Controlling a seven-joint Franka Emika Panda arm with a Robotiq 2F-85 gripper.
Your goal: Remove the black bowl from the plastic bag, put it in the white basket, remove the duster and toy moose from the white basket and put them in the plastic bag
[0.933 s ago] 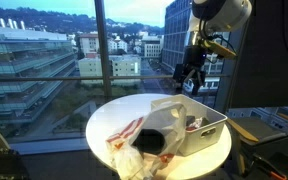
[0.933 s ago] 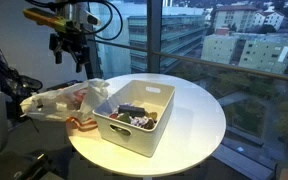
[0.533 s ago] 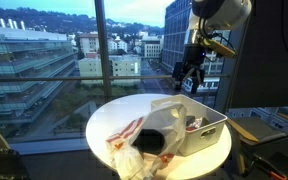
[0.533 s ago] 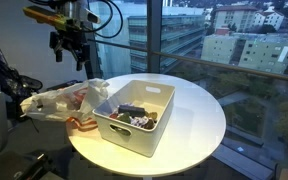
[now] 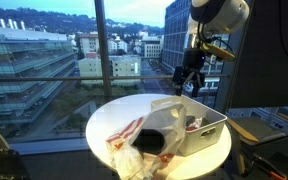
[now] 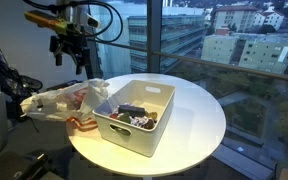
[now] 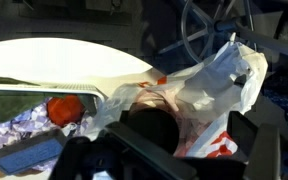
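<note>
In an exterior view my gripper (image 5: pixel 188 82) hangs above the table's (image 5: pixel 102 122) far edge, jaws spread wide and empty. The bowl (image 5: pixel 150 141) lies in the bag's (image 5: pixel 130 160) mouth, right beside the basket (image 5: pixel 208 135). In an exterior view the basket (image 6: pixel 142 133) holds dark clutter (too small to name). The wrist view shows the bowl (image 7: pixel 150 130) inside the bag (image 7: pixel 220 88), and an orange thing (image 7: pixel 64 108) in the basket.
</note>
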